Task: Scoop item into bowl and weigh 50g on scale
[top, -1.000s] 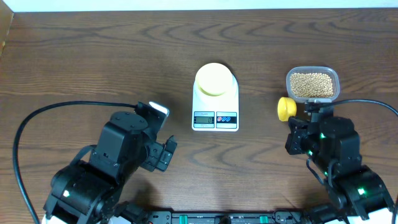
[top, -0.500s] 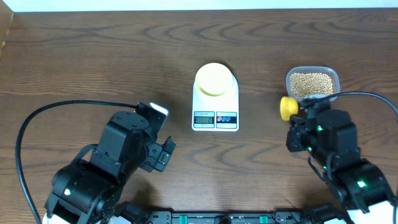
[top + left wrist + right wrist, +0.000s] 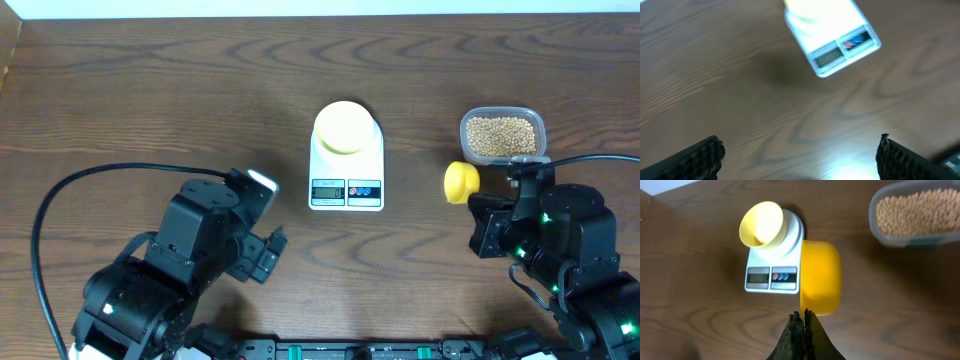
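Note:
The beige beans [image 3: 501, 136] lie in a clear tub [image 3: 540, 128] at the right; they also show in the right wrist view [image 3: 920, 212]. The pale yellow bowl [image 3: 345, 128] stands on the white scale [image 3: 346, 192] at the table's middle, and looks empty in the right wrist view [image 3: 762, 224]. My right gripper [image 3: 804, 314] is shut on the handle of a bright yellow scoop [image 3: 821, 277], which hangs in front of the tub and right of the scale [image 3: 772, 277]. My left gripper [image 3: 800, 150] is open and empty over bare table, in front of the scale [image 3: 840, 47].
The tub's rim [image 3: 875, 227] is just behind the scoop [image 3: 461, 180]. Black cables loop from both arms, one at the left [image 3: 60, 195]. The wooden table [image 3: 150, 90] runs wide behind and to the left of the scale.
My right arm has risen a little, and the scoop has come a little forward from the tub's corner. The left arm has hardly moved.

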`<state>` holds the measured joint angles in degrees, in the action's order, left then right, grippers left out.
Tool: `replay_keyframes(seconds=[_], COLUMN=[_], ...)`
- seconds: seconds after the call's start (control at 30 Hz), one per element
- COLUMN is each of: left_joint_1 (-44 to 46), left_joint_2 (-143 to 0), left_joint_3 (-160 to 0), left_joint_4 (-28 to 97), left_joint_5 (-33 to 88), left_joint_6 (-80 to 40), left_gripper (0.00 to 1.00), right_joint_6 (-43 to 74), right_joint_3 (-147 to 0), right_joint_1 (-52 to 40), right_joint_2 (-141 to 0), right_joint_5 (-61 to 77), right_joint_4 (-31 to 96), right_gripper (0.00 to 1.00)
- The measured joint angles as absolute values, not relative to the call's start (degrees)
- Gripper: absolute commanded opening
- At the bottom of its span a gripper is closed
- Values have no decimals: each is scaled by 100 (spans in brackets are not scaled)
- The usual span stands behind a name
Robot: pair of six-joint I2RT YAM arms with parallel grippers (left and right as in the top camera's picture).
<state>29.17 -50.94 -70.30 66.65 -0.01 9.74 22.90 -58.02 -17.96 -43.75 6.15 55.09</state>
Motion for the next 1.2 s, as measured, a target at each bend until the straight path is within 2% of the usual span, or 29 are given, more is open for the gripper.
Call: replay_keyframes(seconds=[0.2,0.37,0.6,0.93,1.2], left_joint_1=[2908,2908,2908,2877,2008], left_joint_2=[-5089,-5087,-5087,-5089,-5092], left_joint_3=[-7030,-7065,-7067,-7067,-7067], left_joint_4=[6652,6635,6674,6689,6589], left_joint_5=[1372,1802,1721,827,1201], left_joint_6=[1214,1299,1511,2045,2626], left_gripper=[99,99,99,99,99], right_joint_6=[2392,2394,2394,2399,2399], right_joint_3=[-6119,-6289,-6289,-6289,-6289], right_joint_1=[-1793,-1789,-1789,-1789,-1789], right_joint_2=[-4381,-4353,-4355,-4353,-4353], right_joint_5=[716,718,819,963,1004], right_joint_4=[5854,5992,6112,6403,6410], right_gripper=[1,1,1,1,1])
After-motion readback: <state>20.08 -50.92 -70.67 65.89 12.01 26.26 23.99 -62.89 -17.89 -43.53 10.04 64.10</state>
